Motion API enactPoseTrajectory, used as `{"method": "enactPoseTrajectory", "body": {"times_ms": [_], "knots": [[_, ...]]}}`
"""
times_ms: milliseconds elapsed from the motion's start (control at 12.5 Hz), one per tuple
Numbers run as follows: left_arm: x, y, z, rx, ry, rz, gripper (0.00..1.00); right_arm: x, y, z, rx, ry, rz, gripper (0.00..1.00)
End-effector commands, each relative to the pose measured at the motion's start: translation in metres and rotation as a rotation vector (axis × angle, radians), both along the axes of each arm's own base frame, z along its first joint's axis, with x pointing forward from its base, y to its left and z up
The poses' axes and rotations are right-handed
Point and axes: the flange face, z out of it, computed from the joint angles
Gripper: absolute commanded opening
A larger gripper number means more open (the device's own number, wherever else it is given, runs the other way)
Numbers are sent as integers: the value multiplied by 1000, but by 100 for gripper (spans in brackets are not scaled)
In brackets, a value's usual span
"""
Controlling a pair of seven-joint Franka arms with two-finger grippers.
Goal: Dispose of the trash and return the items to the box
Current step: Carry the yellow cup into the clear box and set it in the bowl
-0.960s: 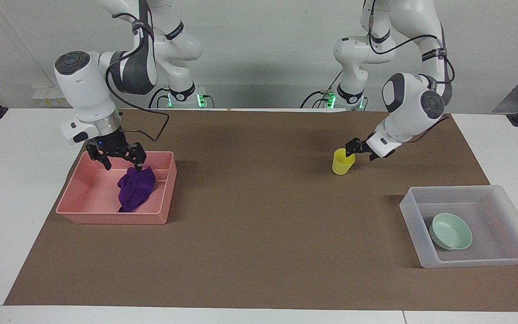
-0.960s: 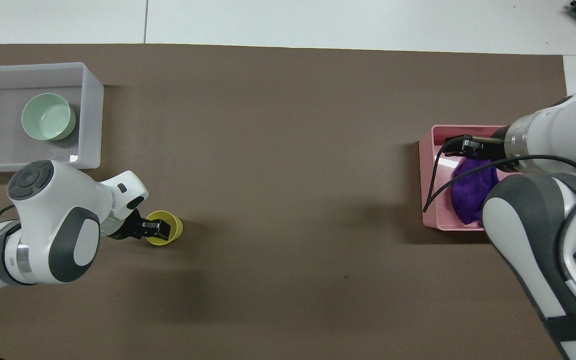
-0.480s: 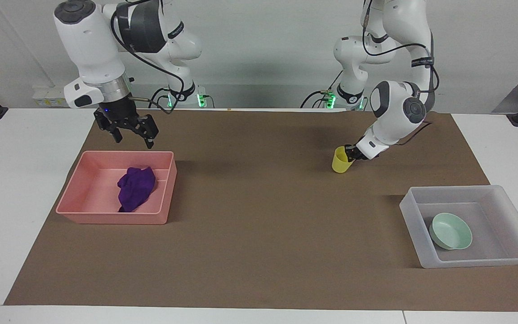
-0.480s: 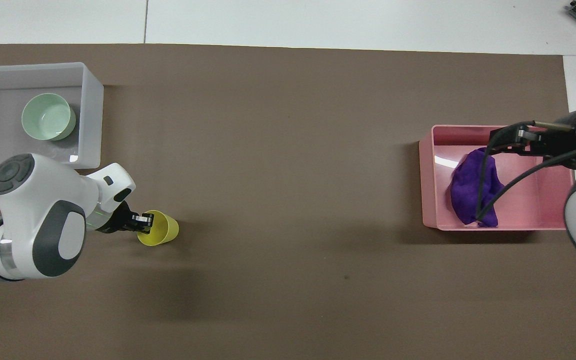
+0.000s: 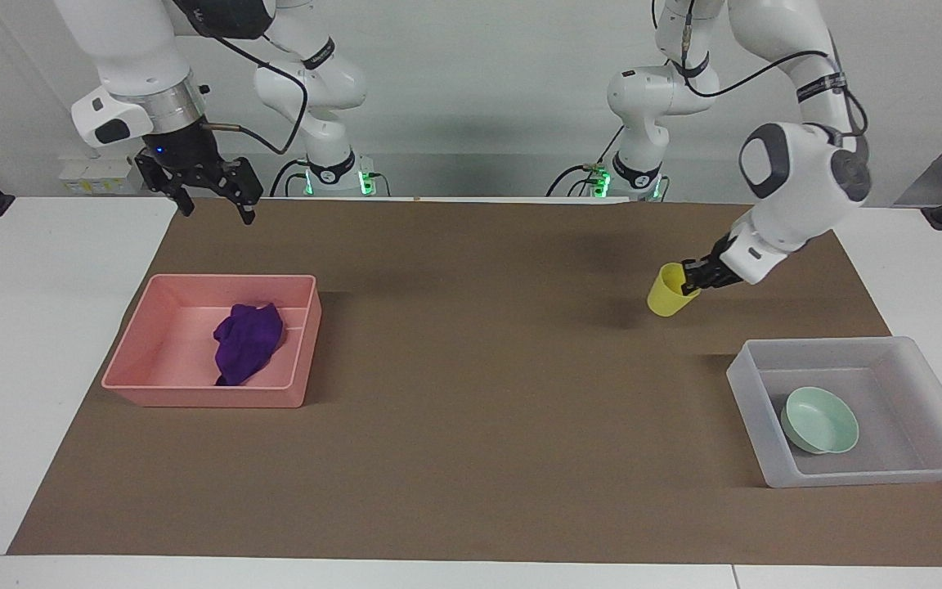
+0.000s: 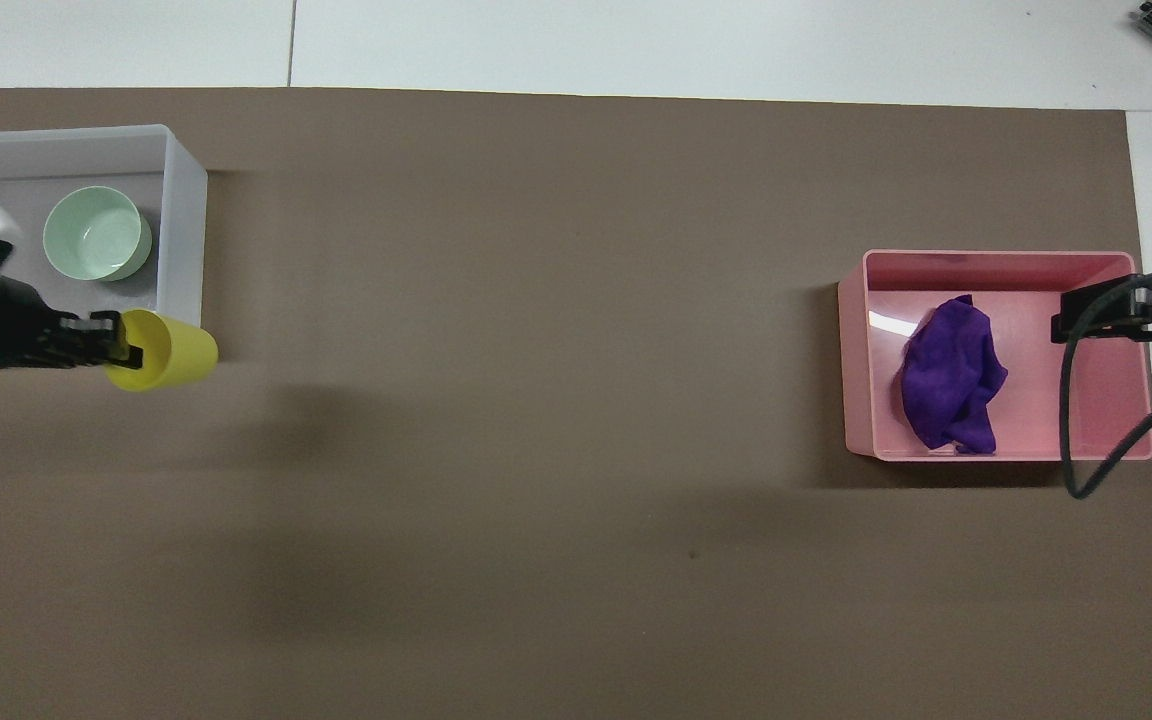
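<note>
Cup (image 5: 670,290) is held tilted by its rim in the left end effector (image 5: 693,278), above the mat near the box (image 5: 929,470) at the left arm's end of the table. It should be carried over the box, lowered beside the bowl (image 5: 819,420), then released. The cloth (image 5: 247,341) lies in the pink tray (image 5: 193,395); the right end effector (image 5: 211,200) hangs spread wide above the tray.
</note>
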Motion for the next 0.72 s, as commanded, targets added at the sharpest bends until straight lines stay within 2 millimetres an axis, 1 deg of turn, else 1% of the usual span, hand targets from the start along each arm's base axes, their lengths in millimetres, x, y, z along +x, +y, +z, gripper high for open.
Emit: {"method": "enactPoseTrajectory", "body": {"times_ms": [0, 80, 160, 240, 320, 400, 480, 640], "knots": [[52, 49, 2, 8, -9, 36, 0, -3, -4, -5, -5, -6, 51, 100], [71, 71, -7, 44, -22, 52, 0, -3, -2, -5, -11, 4, 82, 100], [87, 82, -17, 61, -29, 55, 0, -4, -1, -7, -8, 11, 86, 100], [104, 90, -34, 90, -42, 57, 0, -5, -2, -6, -8, 10, 85, 100], [114, 94, -50, 123, -63, 53, 0, -4, -1, -7, -8, 7, 88, 100], [121, 95, -61, 142, -87, 55, 0, -5, -2, -9, -8, 8, 90, 100], [126, 97, -75, 152, -90, 53, 0, -5, -4, -9, -8, 9, 97, 100], [134, 103, -99, 161, -110, 57, 0, -7, -17, -10, -7, 16, 107, 100]]}}
